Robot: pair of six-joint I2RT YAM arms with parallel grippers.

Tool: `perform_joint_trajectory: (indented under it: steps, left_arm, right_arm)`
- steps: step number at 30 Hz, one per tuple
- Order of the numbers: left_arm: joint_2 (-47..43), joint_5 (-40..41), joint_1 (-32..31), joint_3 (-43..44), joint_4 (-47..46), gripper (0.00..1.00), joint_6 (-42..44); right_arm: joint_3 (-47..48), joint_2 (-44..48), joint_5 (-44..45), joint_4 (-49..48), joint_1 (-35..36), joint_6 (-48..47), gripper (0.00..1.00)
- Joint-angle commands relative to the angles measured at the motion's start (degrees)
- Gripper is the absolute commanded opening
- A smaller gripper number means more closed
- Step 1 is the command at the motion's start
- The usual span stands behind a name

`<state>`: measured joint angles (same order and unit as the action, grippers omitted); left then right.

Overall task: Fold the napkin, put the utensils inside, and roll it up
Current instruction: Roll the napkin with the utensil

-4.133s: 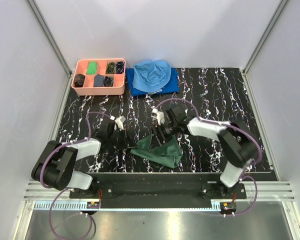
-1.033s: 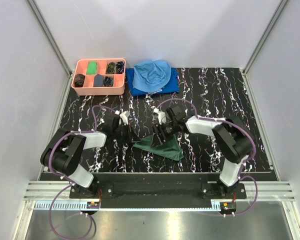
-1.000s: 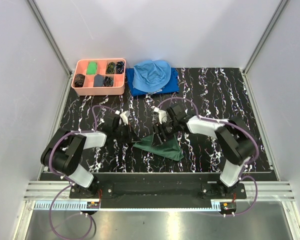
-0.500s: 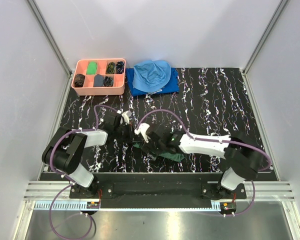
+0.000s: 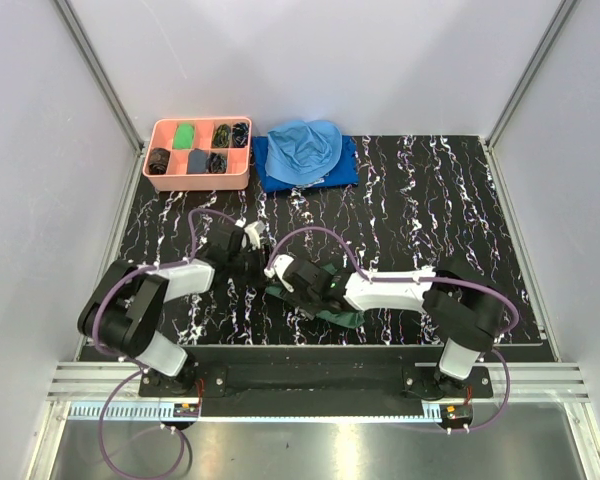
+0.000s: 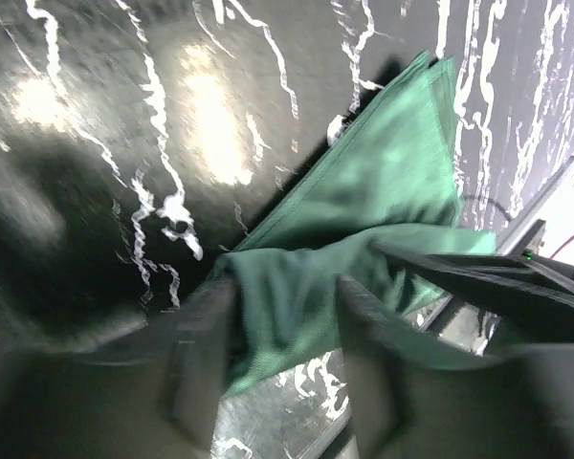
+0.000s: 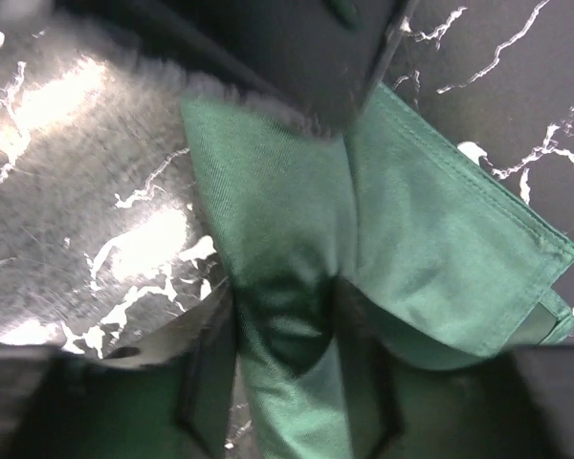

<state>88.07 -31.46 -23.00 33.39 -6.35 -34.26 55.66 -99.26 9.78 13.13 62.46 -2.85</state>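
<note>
Napkin (image 7: 430, 277) rumpled, only part-folded on the worktop (image 5: 430, 200). Left hand (image 6: 285, 296) released, fingers parted. Right hand (image 7: 285, 316) straddles a ridge, grip unclear. No utensils in sight; loading and rolling not yet begun.

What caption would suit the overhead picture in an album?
Two robot arms meet over a crumpled dark green napkin on a black marbled table, pink tray and blue cloths behind.

Dark green cloth napkin (image 5: 342, 317): mostly covered by the right arm (image 5: 388, 290).
Left fingers (image 6: 203, 363): blurred, cut by the lower edge.
Pink tray (image 5: 198, 183) contents: too small.
</note>
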Motion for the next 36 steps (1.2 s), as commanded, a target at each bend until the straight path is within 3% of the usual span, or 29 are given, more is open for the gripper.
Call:
perform_joint_trajectory:
  steps: [1, 4, 10, 17, 28, 36]
  left_arm:
    - [-5.09, 6.84, 0.06, 0.98, 7.83, 0.65, 2.27]
    - [-9.22, 9.83, 0.15, 1.16, 10.12, 0.72, 2.71]
    - [-16.17, 16.08, 1.03, -2.0, 12.59, 0.76, 2.8]
    - [-22.33, 11.78, 1.21, -7.36, 6.79, 0.7, 3.15]
    - [-20.05, 6.95, 1.12, -9.92, -2.69, 0.64, 2.8]
    - [-15.57, 3.6, 0.59, -10.97, -9.47, 0.59, 2.27]
  right_arm:
    - [-0.46, -2.51, -4.41, 1.03, -0.49, 6.0, 0.44]
    - [-2.39, -1.99, -8.54, -1.68, -1.37, 8.55, 0.4]
    - [-6.87, 0.82, -22.93, -7.41, -6.9, 10.67, 0.38]
    - [-5.39, -1.02, -37.54, -7.59, -14.02, 10.06, 0.37]
    - [-0.65, -8.92, -56.96, -7.32, -23.52, 11.03, 0.38]
    - [2.7, -14.55, -65.32, -6.62, -27.21, 11.2, 0.4]
